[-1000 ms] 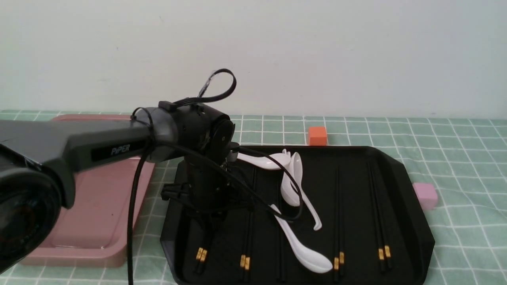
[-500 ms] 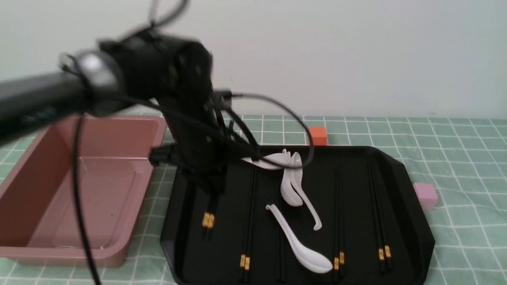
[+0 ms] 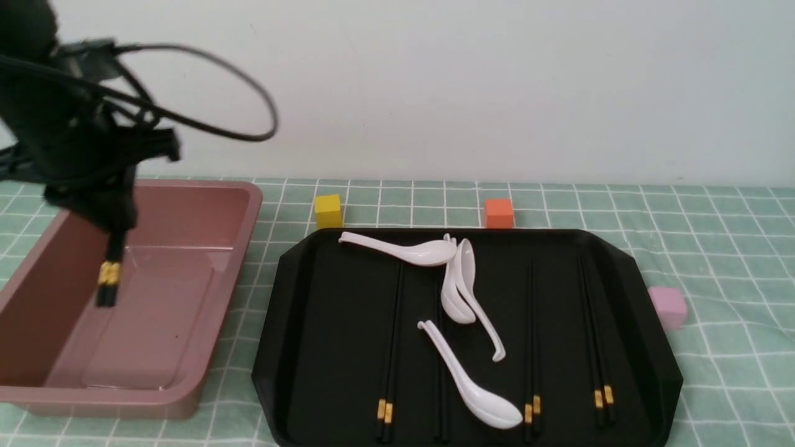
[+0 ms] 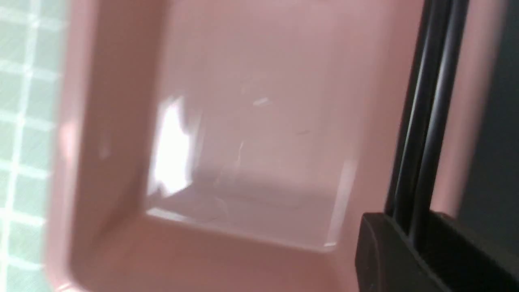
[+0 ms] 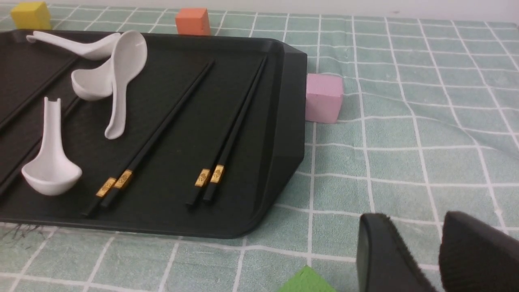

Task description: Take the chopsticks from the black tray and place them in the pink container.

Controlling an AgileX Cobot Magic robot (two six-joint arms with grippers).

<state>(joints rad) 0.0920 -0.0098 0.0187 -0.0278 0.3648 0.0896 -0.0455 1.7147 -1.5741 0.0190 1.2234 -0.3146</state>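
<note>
Front view: left arm up high, left gripper [image 3: 117, 225] pointing down, clamped on a pair of chopsticks [image 3: 107, 279] dangling over the pink container [image 3: 248, 208]; right gripper [image 5: 417, 223] out of view.

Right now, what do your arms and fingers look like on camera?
The left arm is blurred matte black, with thin black cables looping from its wrist. The right gripper shows two matte black fingers with rounded tips. No markings are readable.
</note>
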